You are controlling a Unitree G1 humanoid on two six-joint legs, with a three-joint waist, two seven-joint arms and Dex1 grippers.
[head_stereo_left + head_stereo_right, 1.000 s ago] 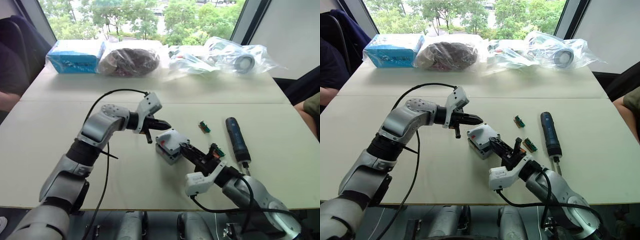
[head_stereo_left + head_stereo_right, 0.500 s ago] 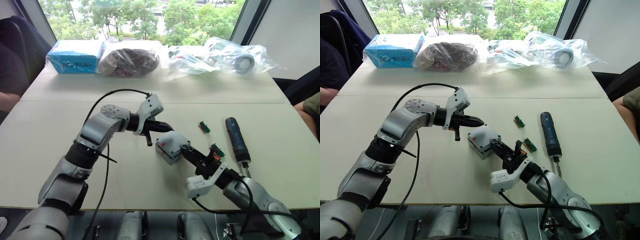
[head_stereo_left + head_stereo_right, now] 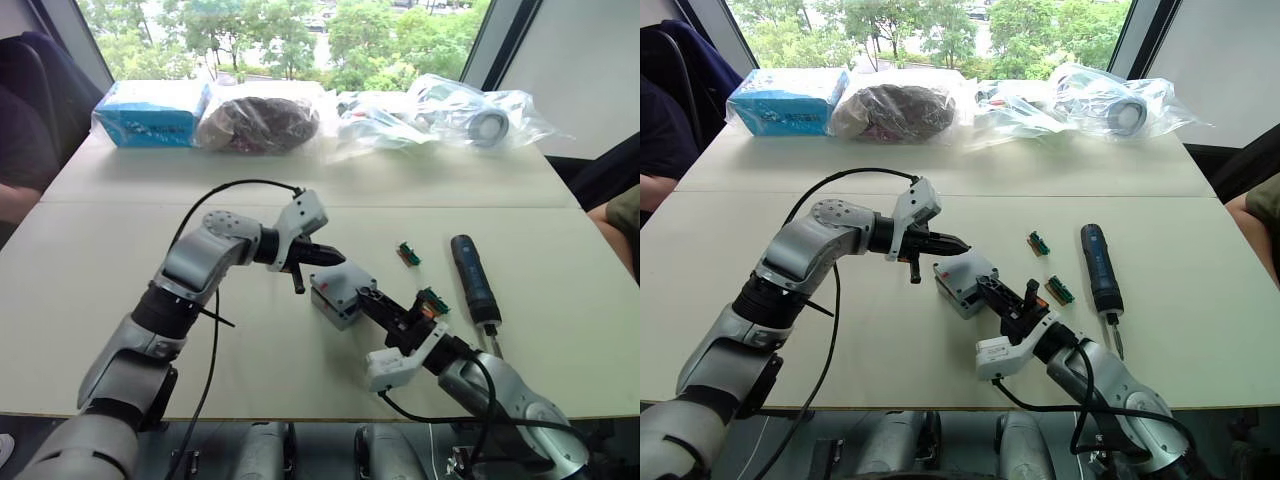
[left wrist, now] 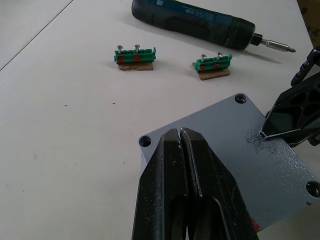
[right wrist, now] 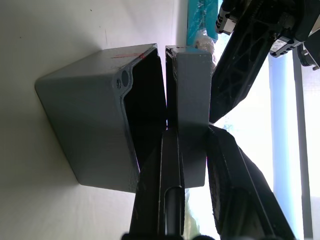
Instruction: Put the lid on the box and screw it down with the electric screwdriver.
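Pinching the lid (image 4: 240,150), the right gripper (image 3: 372,301) has crept nearer the box (image 5: 95,120).

One box (image 5: 95,145). One lid (image 4: 235,150). One screwdriver (image 4: 200,22). Two green connector strips (image 4: 135,54) (image 4: 214,63), each bearing two screws. One blue carton (image 3: 150,112). Plastic bags along the table's far edge: three (image 3: 262,122) (image 3: 385,122) (image 3: 478,112). Two grippers: left (image 3: 335,257), right (image 3: 368,300).
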